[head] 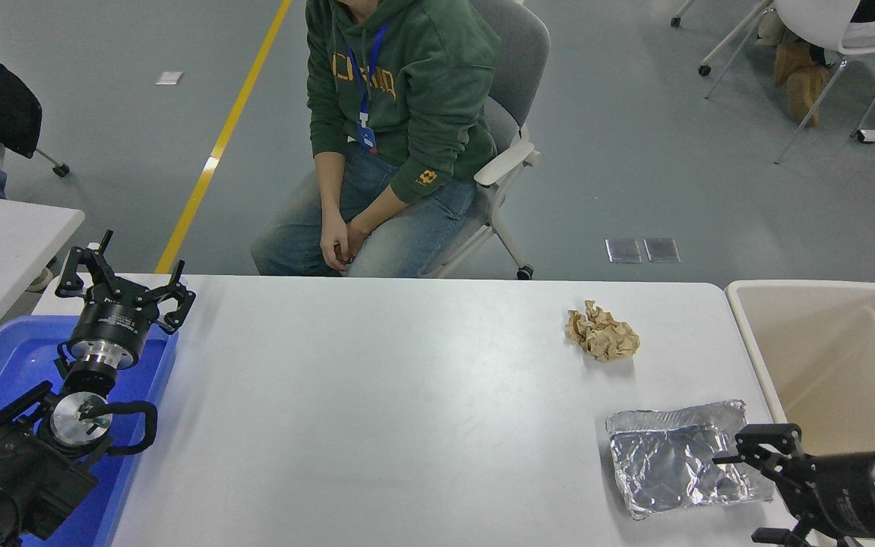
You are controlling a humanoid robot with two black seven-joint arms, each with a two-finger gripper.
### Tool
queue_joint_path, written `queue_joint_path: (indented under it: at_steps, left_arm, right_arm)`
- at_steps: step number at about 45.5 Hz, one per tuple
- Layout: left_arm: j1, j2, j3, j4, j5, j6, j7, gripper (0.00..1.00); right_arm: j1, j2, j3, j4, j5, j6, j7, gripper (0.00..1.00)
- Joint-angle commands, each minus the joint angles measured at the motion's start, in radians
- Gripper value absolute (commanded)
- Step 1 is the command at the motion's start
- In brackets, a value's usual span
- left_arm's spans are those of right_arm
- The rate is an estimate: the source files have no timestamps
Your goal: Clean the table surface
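At five o'clock, nearest the camera, the right claw (pixel 768 486) hangs with its jaws spread wide and nothing between them, its upper finger just at the right edge of a crumpled sheet of foil (pixel 680 460). At nine o'clock the left claw (pixel 124 285) is parked above a blue tray (pixel 4 357), jaws also wide apart and empty. The white table surface (pixel 407 410) fills the middle. A beige bin (pixel 840 365) stands at four o'clock, off the table's right end. Farther out, at two o'clock, lies a ball of brown paper (pixel 602 332). At twelve o'clock a person (pixel 399 91) sits in a chair beyond the table.
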Motion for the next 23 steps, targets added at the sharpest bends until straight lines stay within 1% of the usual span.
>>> queue_joint_path:
  at_steps: [1, 5, 12, 23]
  left_arm:
    - [0.000, 0.000, 0.000, 0.000, 0.000, 0.000, 0.000, 1.00]
    - [0.000, 0.000, 0.000, 0.000, 0.000, 0.000, 0.000, 1.00]
    - [0.000, 0.000, 0.000, 0.000, 0.000, 0.000, 0.000, 1.00]
    - [0.000, 0.000, 0.000, 0.000, 0.000, 0.000, 0.000, 1.00]
  right_arm:
    - [-0.016, 0.106, 0.007, -0.029, 0.015, -0.142, -0.001, 1.00]
    - [-0.017, 0.148, 0.029, -0.055, 0.015, -0.173, -0.003, 1.00]
    - [-0.017, 0.194, 0.043, -0.128, 0.015, -0.184, -0.003, 1.00]
    - [-0.045, 0.206, 0.041, -0.165, 0.012, -0.181, -0.001, 0.97]
